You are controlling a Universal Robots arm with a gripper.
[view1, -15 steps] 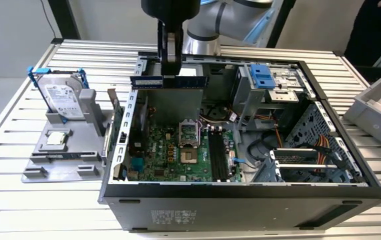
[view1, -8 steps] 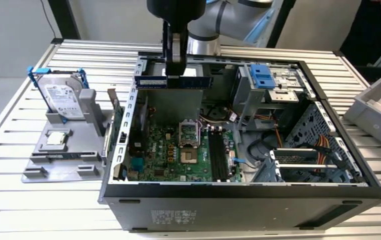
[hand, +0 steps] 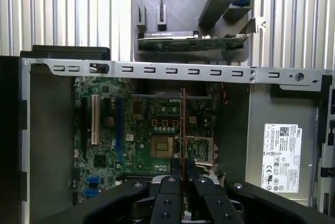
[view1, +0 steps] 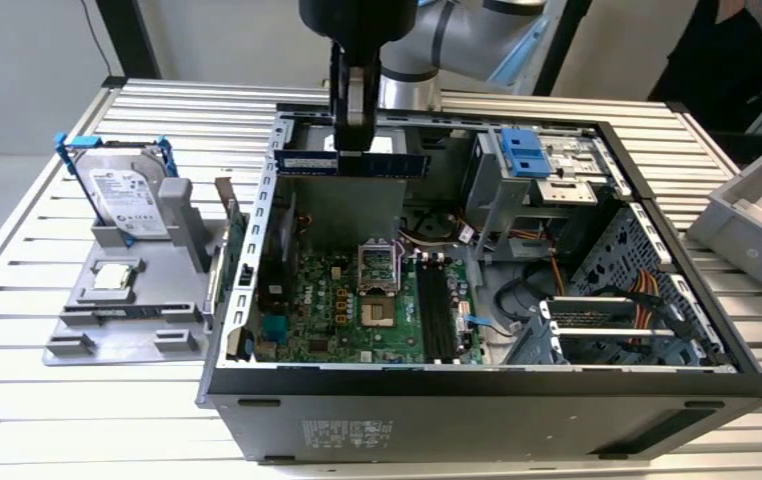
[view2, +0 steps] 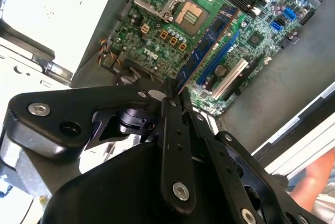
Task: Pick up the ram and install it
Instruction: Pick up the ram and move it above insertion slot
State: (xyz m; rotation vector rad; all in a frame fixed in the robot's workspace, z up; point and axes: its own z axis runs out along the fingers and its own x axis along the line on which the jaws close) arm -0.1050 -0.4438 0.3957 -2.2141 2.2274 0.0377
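You are looking at a slatted metal table [view1: 74, 420] with an open computer case [view1: 488, 410] lying on its side. Your arm [view1: 401, 35] comes down from above the case's far wall, wrist pointing straight down. The motherboard [view1: 341, 300] lies flat inside the case, below the arm. At the exterior view's left, a grey holder [view1: 101, 335] carries an upright hard drive [view1: 128, 195]. Your gripper [view1: 353, 140] has its fingers pressed onto the ram [view1: 352, 163], pinching its upper edge. The ram hangs level, long side horizontal, above the case interior and clear of the board. In the first wrist view the ram [view2: 207, 46] [hand: 182, 124] shows edge-on, reaching out from the fingertips over the motherboard. A small square chip [view1: 114, 277] sits on the holder.
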